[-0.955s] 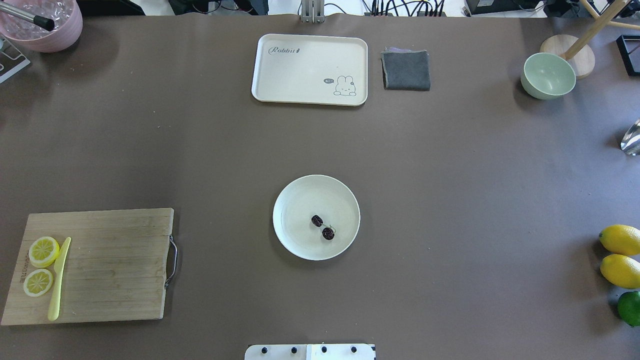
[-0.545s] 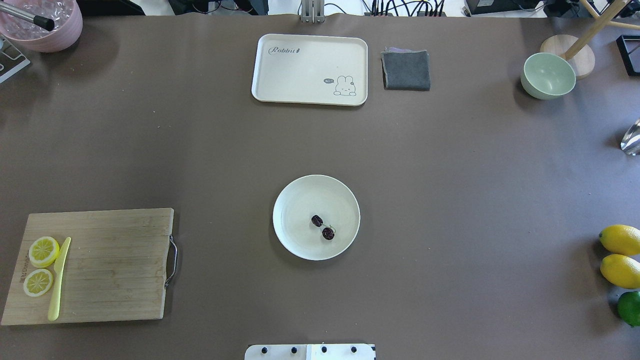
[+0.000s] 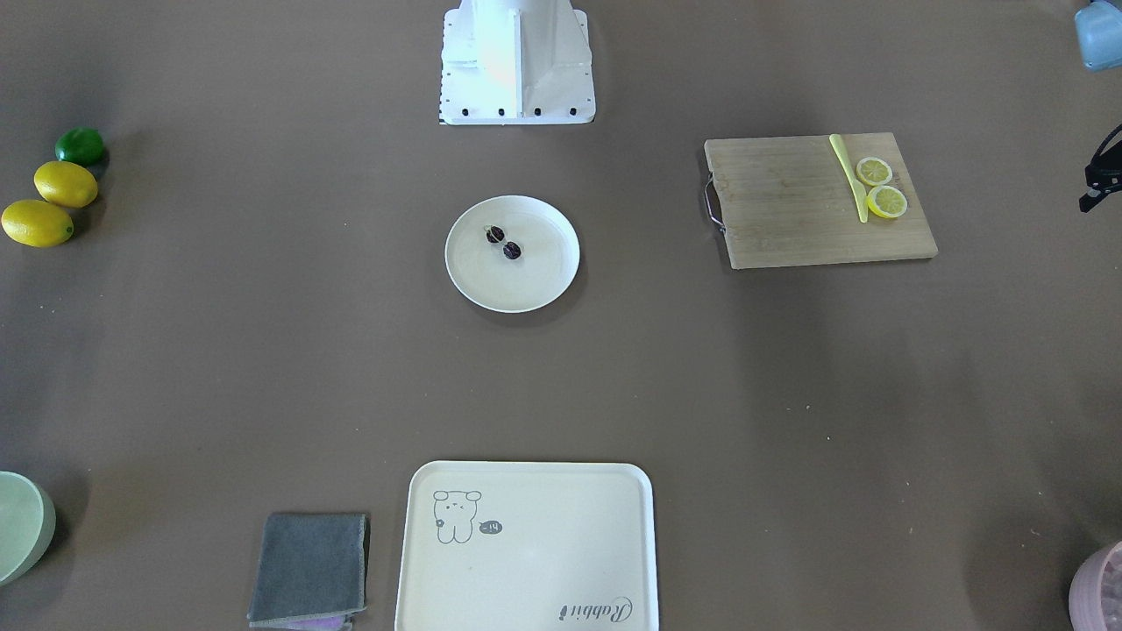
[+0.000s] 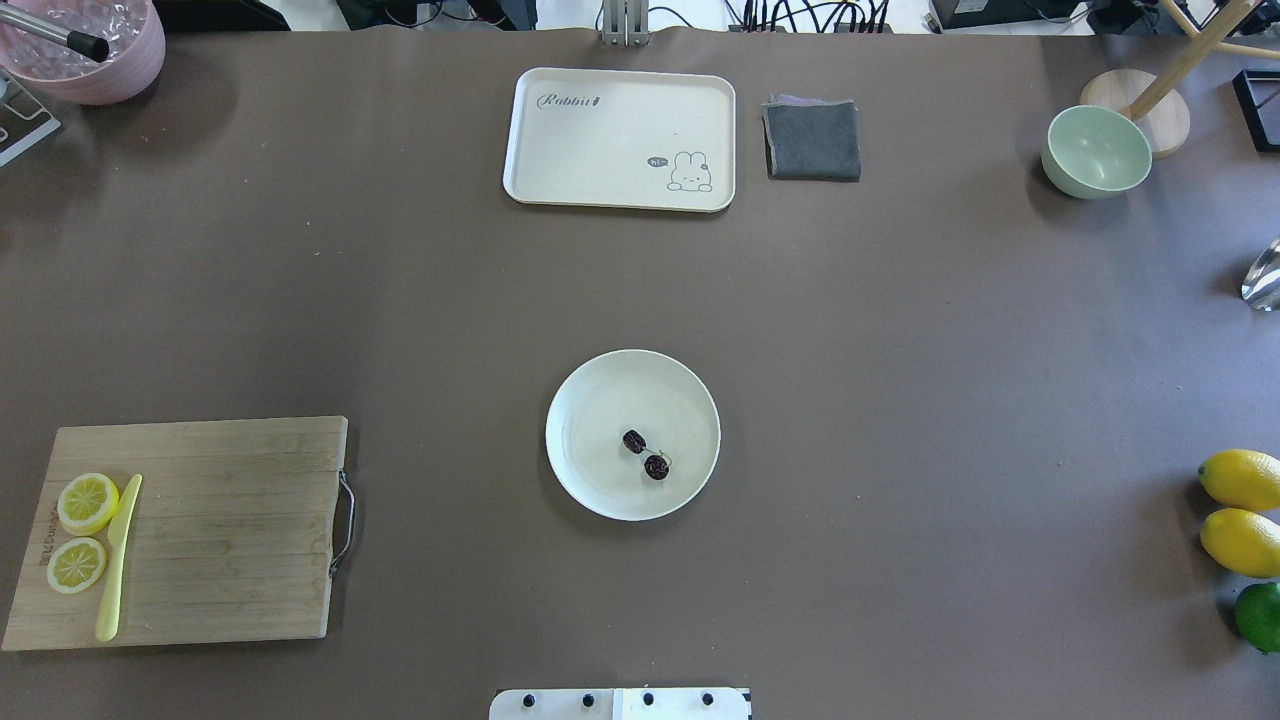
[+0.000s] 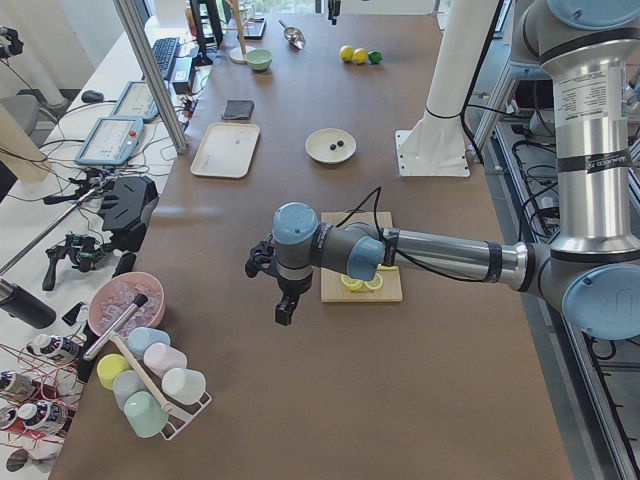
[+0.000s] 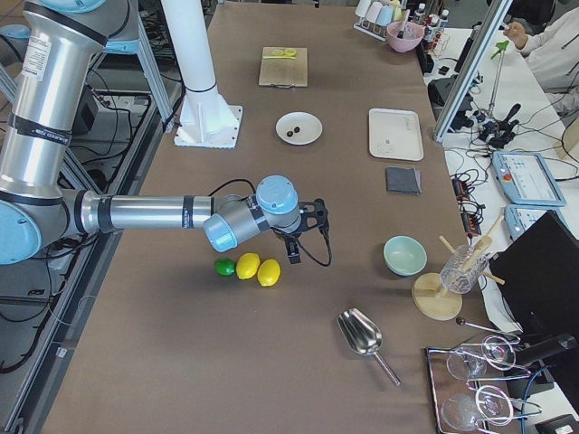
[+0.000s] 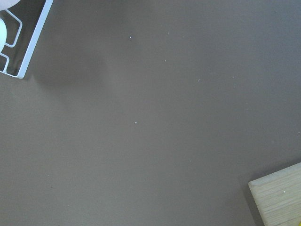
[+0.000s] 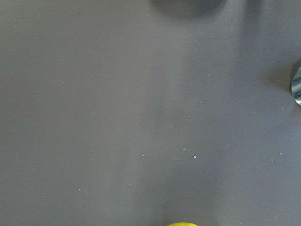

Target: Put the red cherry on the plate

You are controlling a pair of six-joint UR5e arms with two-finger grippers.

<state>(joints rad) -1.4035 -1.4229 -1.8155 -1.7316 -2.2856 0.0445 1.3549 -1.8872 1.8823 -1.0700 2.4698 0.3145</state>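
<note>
Cherry point(image 4: 635, 441) on plate point(image 4: 600, 400); both arms out wide

Brown worktop point(image 4: 900, 350) carries everything, w/ the plate about mid-worktop, just ahead of the robot base.

Left arm point(image 5: 440, 255) stretches low, well off to the plate's robot-left side and past the board. Right arm point(image 6: 145, 213) reaches the opposite way, well off to the plate's robot-right side.

Wooden cutting board point(image 4: 220, 530) lies robot-left of the plate, well apart, metal handle facing the plate. Cream tray point(image 4: 600, 140) w/ an animal drawing lies beyond the plate, on the far side from the base.

Plate itself is round, cream-white, raised rim.

Left tool point(image 5: 284, 312) points down over bare worktop, farther from the plate than the board; can't tell how wide its fingers stand, nothing seen in them. Right tool point(image 6: 294, 253) points down near the lemons, far from the plate; finger gap likewise can't be told.

Grey folded cloth point(image 4: 812, 140) sits beyond the plate, toward robot-right. Pale green bowl point(image 4: 1095, 152) is farther robot-right, also beyond the plate.

Two lemons point(image 4: 1240, 478) and a lime point(image 4: 1260, 615) sit in a row far robot-right of the plate.

Yellow knife point(image 4: 117, 560) and two lemon slices point(image 4: 88, 502) lie on the board's end away from the plate.

The red cherry, two dark glossy balls on a thin stem, lies inside the plate, a bit off centre toward the base. Neither tool is near it.
</note>
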